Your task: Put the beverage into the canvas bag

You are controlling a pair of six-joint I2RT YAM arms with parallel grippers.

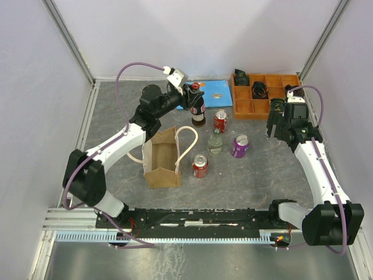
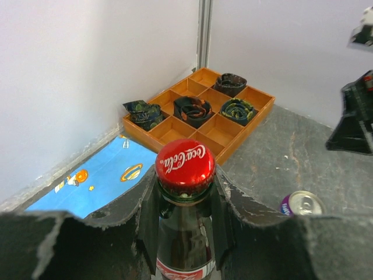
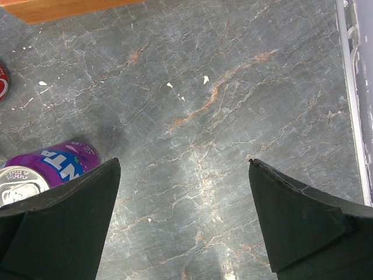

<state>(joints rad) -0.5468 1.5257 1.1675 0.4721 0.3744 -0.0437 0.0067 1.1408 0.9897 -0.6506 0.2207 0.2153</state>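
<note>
Clamping the cola bottle, left end effector; right end effector spread wide.

Cola bottle: body cut off below, flanks masked by left pincer. Purple can, right of bottle: lower part hidden.

The left arm and right arm share one build: white tubular links between bulky black joint housings, ending in black wrist sections. A purple cable loops loosely along each arm. The fingers are matte black and wedge-shaped, their edges chipped and scuffed pale. Both bases are bolted to a black mounting plate with small red wiring near its ends.
</note>
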